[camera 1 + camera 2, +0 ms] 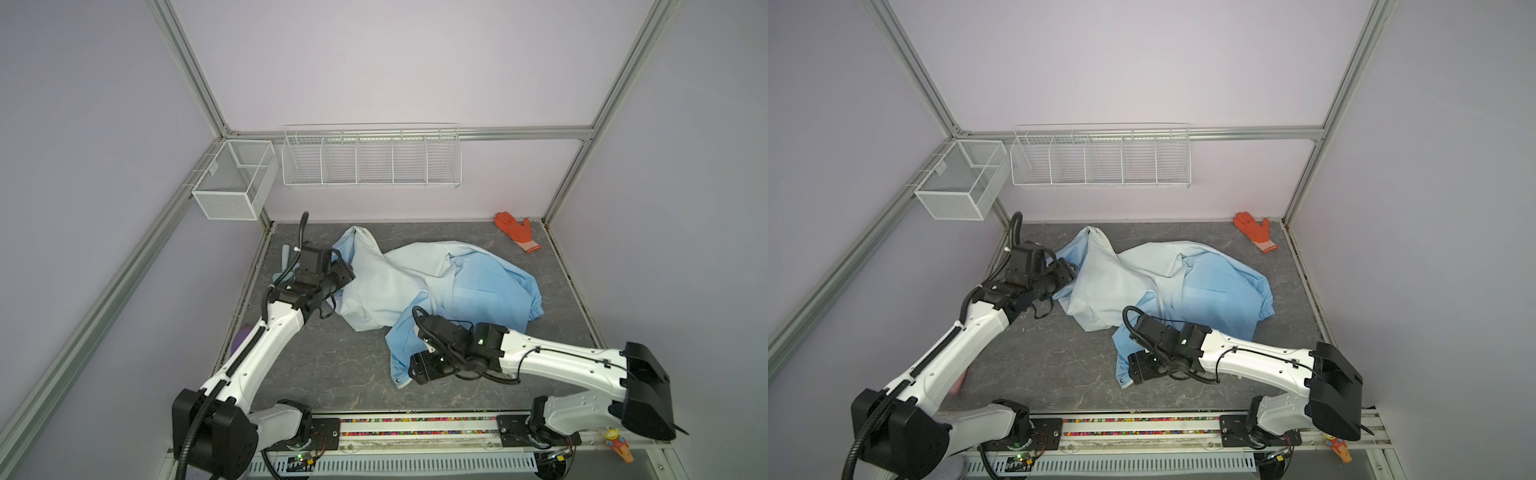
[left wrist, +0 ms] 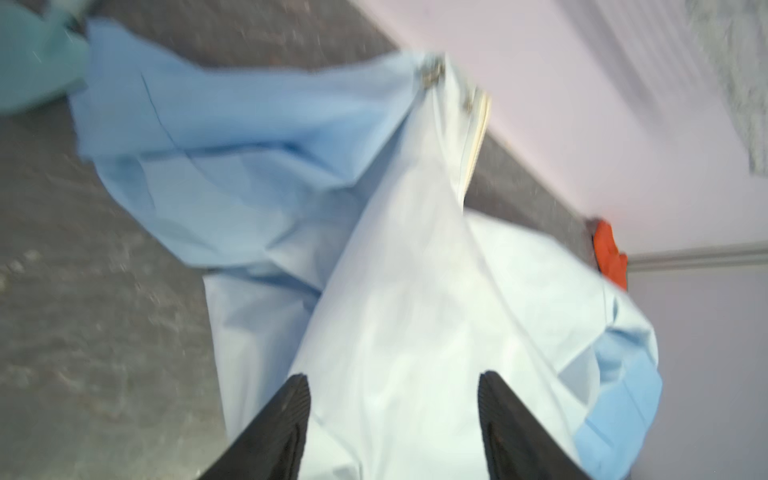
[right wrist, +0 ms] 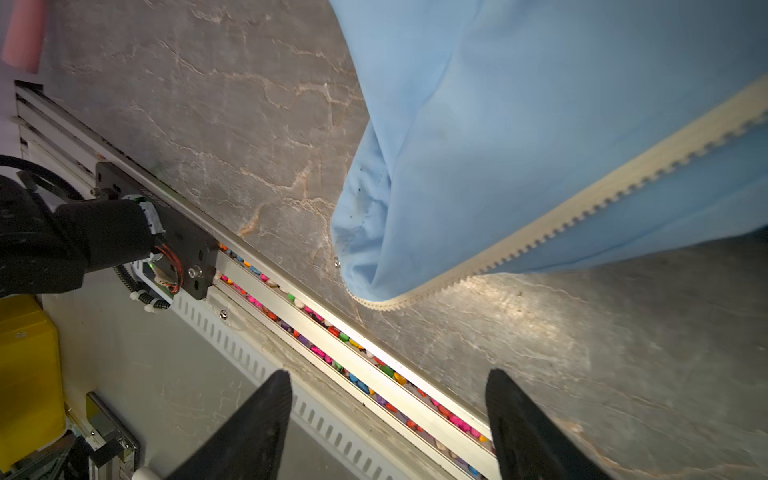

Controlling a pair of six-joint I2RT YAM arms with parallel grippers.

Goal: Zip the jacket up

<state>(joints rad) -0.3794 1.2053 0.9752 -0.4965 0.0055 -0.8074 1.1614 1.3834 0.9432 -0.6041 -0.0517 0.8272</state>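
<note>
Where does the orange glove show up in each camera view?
In a top view: orange glove at the far right corner of the table.
In a top view: orange glove, same corner.
Left wrist: orange glove just beyond the jacket.
Right wrist: not in it.
Shared landmark: the jacket.

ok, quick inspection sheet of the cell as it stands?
Surface: grey marbled table, no spills seen.
Job's things: light-blue jacket crumpled mid-table; zipper shows one bare row of teeth, unzipped there.
Clutter: orange glove in far right corner; teal item by left arm, unclear.
End effectors: left end effector open over the jacket's pale cloth; right end effector open, holding nothing, by the jacket's near corner.
Cables: black cable loops above left wrist; no snag seen.
Surroundings: wire rack and mesh basket on walls; nothing seen inside.
</note>
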